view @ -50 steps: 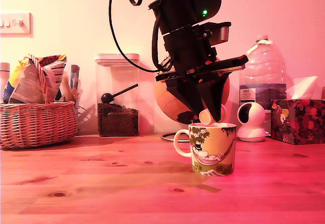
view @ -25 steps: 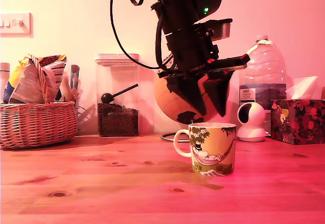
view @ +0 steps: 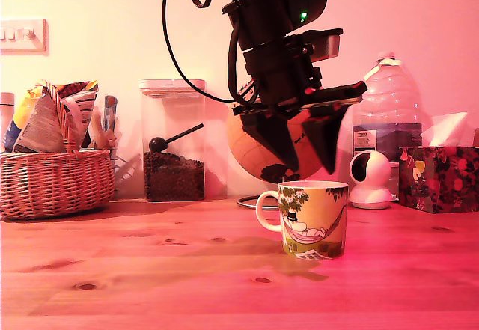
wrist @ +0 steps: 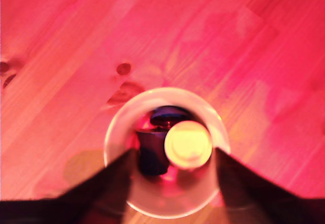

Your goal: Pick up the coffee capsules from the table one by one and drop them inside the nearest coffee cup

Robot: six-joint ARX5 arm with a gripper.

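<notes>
The coffee cup [view: 314, 218], a mug with a hammock print and a white handle, stands on the wooden table [view: 150, 270]. My gripper [view: 309, 167] hangs open just above its rim, with nothing between the fingers [view: 278, 143]. In the wrist view I look straight down into the coffee cup [wrist: 114, 132]. A pale cream coffee capsule [wrist: 188, 144] lies inside it, flat round end up, beside a dark capsule [wrist: 152, 150]. The two open fingers [wrist: 101, 188] frame the cup from either side. No capsule shows on the table [wrist: 76, 56].
Along the back wall stand a wicker basket [view: 54, 180] of packets, a clear jar of coffee beans [view: 174, 147], an orange globe [view: 251, 147], a white camera [view: 370, 176], a water bottle [view: 389, 109] and a tissue box [view: 440, 176].
A few seconds ago the gripper held a cream capsule just over the cup. It has since opened and risen slightly, and the capsule now lies inside the cup.
</notes>
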